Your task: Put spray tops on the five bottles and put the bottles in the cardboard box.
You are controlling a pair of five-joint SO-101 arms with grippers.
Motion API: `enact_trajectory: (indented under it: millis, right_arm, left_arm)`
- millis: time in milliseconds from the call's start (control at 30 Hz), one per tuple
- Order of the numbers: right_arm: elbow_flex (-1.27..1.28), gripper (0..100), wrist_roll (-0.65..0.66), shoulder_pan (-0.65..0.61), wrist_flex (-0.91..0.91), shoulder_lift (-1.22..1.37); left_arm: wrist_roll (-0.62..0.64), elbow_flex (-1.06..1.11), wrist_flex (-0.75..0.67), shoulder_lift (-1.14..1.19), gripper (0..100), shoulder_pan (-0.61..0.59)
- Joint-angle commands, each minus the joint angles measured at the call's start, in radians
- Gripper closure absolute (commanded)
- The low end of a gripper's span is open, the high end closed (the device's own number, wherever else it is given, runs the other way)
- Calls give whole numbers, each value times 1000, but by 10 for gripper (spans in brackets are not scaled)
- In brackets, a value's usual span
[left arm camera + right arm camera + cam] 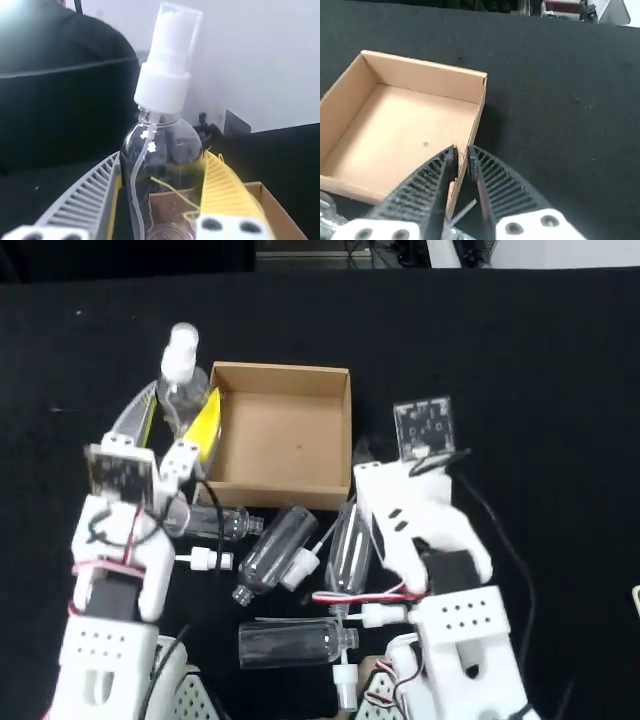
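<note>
My left gripper (182, 398) is shut on an upright clear bottle (180, 390) that carries a white spray top (182, 345), just left of the cardboard box (283, 369). In the left wrist view the bottle (165, 170) stands between the grey and yellow fingers, its spray top (167, 75) above them and a corner of the box (272, 202) behind. My right gripper (359, 454) is shut with nothing in it at the box's near right corner. In the right wrist view that gripper (462, 150) hangs over the box's (420, 66) right wall, and the box holds nothing.
Several uncapped clear bottles lie in front of the box (222, 521) (275, 552) (350, 545) (292, 642). Loose white spray tops (205, 560) (378, 615) (346, 682) lie among them. Black cloth (520, 350) covers the table, with free room to the right.
</note>
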Motion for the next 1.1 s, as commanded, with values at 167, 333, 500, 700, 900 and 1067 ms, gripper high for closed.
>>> enact_trajectory:
  millis: [167,333,500,700,900,1067]
  right_arm:
    - [119,974,-8,133,-175,-85]
    - [162,973,-8,137,-259,-85]
    - [168,973,-8,137,-258,-85]
    - [168,973,-8,135,-256,-85]
    - [168,973,-8,135,-256,-85]
    - [168,973,-8,135,-256,-85]
  left_arm:
    - [3,-266,-40,483,952,-8]
    - [3,-269,-302,664,952,-2]
    - [11,-269,-559,848,957,13]
    - [83,-280,-859,1051,958,4]
    - [137,-323,-1079,1247,958,5]
    - [137,-433,-1082,1413,958,-27]
